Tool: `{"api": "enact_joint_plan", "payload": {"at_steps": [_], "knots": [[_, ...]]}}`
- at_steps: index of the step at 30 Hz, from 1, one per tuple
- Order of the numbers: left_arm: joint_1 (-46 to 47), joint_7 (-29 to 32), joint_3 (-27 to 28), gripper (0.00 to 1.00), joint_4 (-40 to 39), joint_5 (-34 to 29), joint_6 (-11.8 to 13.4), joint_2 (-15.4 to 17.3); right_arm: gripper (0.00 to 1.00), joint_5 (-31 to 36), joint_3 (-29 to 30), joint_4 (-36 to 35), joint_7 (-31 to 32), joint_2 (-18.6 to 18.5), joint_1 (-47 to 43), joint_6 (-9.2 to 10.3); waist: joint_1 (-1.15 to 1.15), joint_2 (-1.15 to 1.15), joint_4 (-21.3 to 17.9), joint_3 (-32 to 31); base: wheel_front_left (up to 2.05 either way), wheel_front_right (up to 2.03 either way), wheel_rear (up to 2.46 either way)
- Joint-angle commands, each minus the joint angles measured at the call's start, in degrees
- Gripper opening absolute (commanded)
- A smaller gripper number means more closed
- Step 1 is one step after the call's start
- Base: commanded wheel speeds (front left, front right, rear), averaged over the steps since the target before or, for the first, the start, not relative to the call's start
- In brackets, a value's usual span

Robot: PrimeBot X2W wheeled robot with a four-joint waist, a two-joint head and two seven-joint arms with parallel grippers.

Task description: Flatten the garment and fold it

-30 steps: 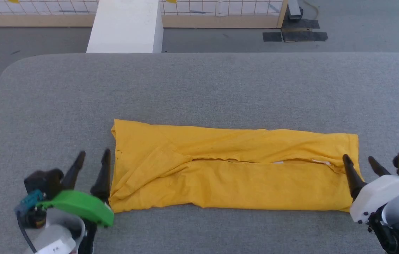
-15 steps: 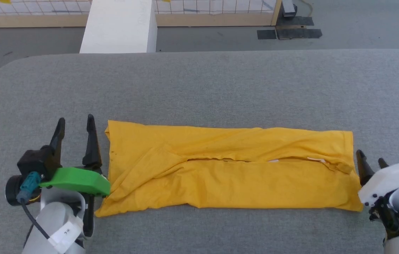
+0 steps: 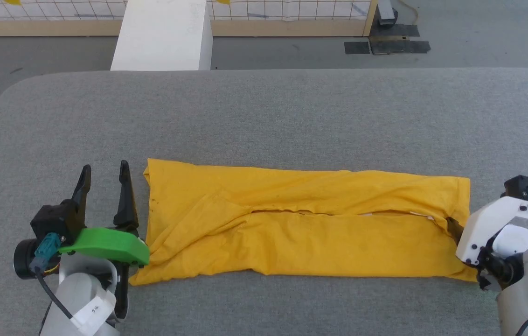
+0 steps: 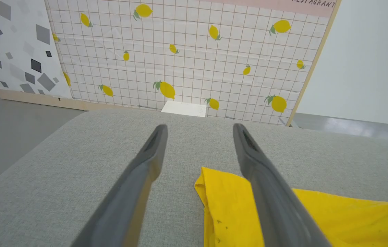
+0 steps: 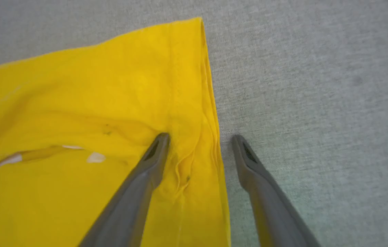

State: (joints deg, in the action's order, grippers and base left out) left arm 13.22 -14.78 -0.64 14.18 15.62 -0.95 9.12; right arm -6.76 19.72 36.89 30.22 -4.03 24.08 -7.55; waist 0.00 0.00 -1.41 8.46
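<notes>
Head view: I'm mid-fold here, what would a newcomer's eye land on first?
The bright yellow garment dominates, folded into a long band across the grey table. An open gripper sits at each end. The left gripper is just beside its left edge, and the right gripper straddles the right hem, one finger over cloth and one over bare table.

bright, even, diffuse light in all views; head view slightly hazy.
thin soft shadow under garment (image 3: 306, 224) lower edge, head view. wrist views wide-angle: grid wall (image 4: 194, 61) lines slightly bowed, fingers (image 4: 125, 206) soft at bottom edge. faint green tint on table (image 5: 317, 103), lower right of right wrist view.
</notes>
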Motion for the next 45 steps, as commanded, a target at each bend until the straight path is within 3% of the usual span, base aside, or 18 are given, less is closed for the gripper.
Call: {"api": "enact_joint_plan", "payload": {"at_steps": [1, 2, 3, 4, 11, 22, 29, 36, 45], "knots": [[-0.3, -0.2, 0.5, 1.00, 0.3, -0.6, -0.4, -0.4, 0.38, -0.7, -1.1, 2.1, 2.9, 1.1, -1.2, 0.06, 0.00, 0.00, 0.1, 0.0, 0.00, 0.00, 0.00], [-0.4, -0.2, 0.9, 1.00, 0.6, -0.8, -0.5, -0.6, 0.26, -0.9, -1.7, 1.7, 3.4, 1.1, -1.2, 0.06, 0.00, 0.00, 0.0, 0.0, 0.00, 0.00, 0.00], [-0.4, -0.2, 1.1, 1.00, 0.8, -0.9, -0.7, -0.8, 0.07, -0.9, -2.0, 0.8, 3.0, 1.1, -1.2, 0.06, 0.00, 0.00, 0.0, 0.1, 0.00, 0.00, 0.00], [-0.3, -0.2, 1.4, 1.00, 1.0, -1.0, -0.9, -0.9, 0.00, -0.6, -1.9, -0.3, 1.9, 1.1, -1.2, 0.06, 0.00, 0.00, 0.0, 0.2, 0.00, 0.00, 0.00], [-0.2, -0.2, 2.8, 1.00, 1.7, -1.9, -2.0, -2.1, 0.00, 3.8, 1.2, -5.4, 0.0, 1.1, -2.7, 0.06, 0.00, 0.00, 0.1, 0.3, 0.00, 0.00, 0.00], [0.3, -0.2, 3.9, 1.00, 2.6, -3.2, -3.3, -3.2, 0.00, 16.2, 14.3, -14.2, -6.9, 0.4, -2.6, 0.06, 0.00, 0.00, 0.7, 0.7, 0.00, 0.00, 0.00], [0.2, -0.2, 4.5, 1.00, 2.9, -3.8, -3.8, -3.6, 0.00, 19.6, 14.5, -15.8, -9.9, -1.7, -2.3, 0.06, 0.00, 0.00, 1.1, 0.5, 0.00, 0.00, 0.00], [-0.3, -0.2, 4.6, 1.00, 3.7, -4.4, -4.4, -4.0, 0.00, 17.1, 7.6, -21.3, -6.6, -0.8, -4.2, 0.06, 0.00, 0.00, 1.8, -0.8, 0.00, 0.00, 0.00], [-0.7, -0.2, 4.7, 1.00, 3.6, -5.2, -4.8, -4.3, 0.00, 7.9, -17.4, -42.4, 9.5, 0.3, -10.8, 0.06, 0.00, 0.00, 2.1, -1.6, 0.00, 0.00, 0.00]]}}
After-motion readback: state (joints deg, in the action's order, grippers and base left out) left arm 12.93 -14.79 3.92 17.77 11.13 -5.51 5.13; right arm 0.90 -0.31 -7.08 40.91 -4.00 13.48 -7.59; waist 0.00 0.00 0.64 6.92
